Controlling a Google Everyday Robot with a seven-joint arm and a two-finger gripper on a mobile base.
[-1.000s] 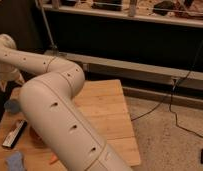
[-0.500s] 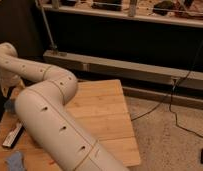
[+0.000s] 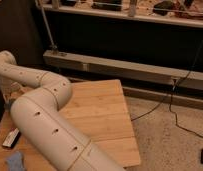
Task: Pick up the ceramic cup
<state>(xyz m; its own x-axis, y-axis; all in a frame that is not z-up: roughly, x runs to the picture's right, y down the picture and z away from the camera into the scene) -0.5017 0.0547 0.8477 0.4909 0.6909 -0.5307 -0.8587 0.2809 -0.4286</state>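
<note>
- The arm (image 3: pixel 50 125) is being folded further toward the left edge of the wooden table (image 3: pixel 100 115). Against the two earlier pictures, its elbow (image 3: pixel 56 92) is being carried lower and leftward, and the forearm (image 3: pixel 22 72) is being lowered with it.
- This is being read as a reach closing on the left side of the table, where the target is judged to lie. No grasp is being shown yet.
- The gripper is being partly shown. It is being partly hidden past the far end of the forearm, at the left border of the view, and is being held part open.
- The ceramic cup is not being clearly seen. A small bluish shape showing near the table's left edge a second ago is now being partly covered by the arm, and whether that was the cup cannot be told.
- On the table's near left corner, a dark flat object (image 3: pixel 11 137) and a pale blue flat piece (image 3: pixel 15 161) are being left uncovered, close beside the arm's thick link. Neither is the target.
- Behind the table, a long rail (image 3: pixel 120 67) and an upright pole (image 3: pixel 46 30) are being shown. A black cable (image 3: pixel 160 107) is being trailed over the floor (image 3: pixel 170 145), well apart from the work.
- The contact region is being screened chiefly by the arm itself, and the two small items nearby are being judged liable to be brushed.
</note>
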